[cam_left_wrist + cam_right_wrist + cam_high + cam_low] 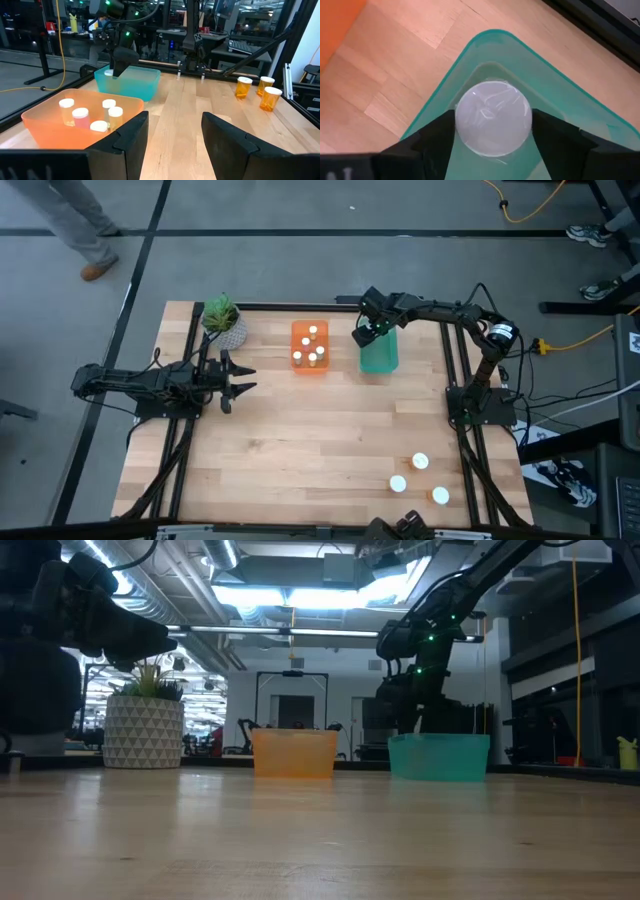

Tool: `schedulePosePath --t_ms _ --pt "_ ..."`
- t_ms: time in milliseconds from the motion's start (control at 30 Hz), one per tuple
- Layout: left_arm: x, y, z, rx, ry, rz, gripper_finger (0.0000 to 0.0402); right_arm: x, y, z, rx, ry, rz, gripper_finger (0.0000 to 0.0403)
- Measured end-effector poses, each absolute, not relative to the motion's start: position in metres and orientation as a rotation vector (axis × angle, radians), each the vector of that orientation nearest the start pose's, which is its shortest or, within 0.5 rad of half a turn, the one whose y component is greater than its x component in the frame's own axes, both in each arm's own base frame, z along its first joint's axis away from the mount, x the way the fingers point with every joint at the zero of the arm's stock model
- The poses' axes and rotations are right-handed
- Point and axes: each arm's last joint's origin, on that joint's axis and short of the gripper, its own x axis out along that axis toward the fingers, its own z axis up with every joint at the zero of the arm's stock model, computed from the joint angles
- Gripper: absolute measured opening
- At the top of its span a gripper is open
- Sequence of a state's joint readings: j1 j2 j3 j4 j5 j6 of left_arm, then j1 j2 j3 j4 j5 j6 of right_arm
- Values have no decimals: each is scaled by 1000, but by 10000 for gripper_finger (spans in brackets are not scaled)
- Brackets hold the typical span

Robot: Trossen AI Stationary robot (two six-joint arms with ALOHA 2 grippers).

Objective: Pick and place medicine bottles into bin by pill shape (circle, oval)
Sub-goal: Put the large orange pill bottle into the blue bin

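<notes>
The right end effector is hovering over the far corner of the teal bin at the far side of the desk, its two fingers clamped on a medicine bottle by the sides, with the white cap facing the wrist camera. Whether the bottle is already touching the bin's floor cannot be told.

Five white-capped bottles are sitting in the orange bin just beside the teal one. Three amber-sided bottles are waiting upright, near one another, at the desk's near right.

These bottles are probably light, stiff plastic cylinders with smooth, somewhat slippery walls; a pinch across the body just under the cap, as here, looks the safest hold, since the cap's rim is likely to stop a downward slide. Being tall for their base, the amber ones may tip if nudged.

The left end effector is resting well above the desk's left side, near a potted plant, fingers apart and holding nothing.
</notes>
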State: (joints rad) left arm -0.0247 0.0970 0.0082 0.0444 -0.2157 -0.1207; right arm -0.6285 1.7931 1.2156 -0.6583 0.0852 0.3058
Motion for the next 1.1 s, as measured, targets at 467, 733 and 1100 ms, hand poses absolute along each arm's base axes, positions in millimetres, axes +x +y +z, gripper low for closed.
schedulePosePath --t_ms 467,733,1100 --pt "103 4 163 -115 32 193 176 269 -199 219 570 1046 -825 259" --pt "103 4 163 -115 32 193 176 241 -154 269 622 1056 -826 259" --pt "103 4 163 -115 32 193 176 217 -36 313 635 1093 -660 259"
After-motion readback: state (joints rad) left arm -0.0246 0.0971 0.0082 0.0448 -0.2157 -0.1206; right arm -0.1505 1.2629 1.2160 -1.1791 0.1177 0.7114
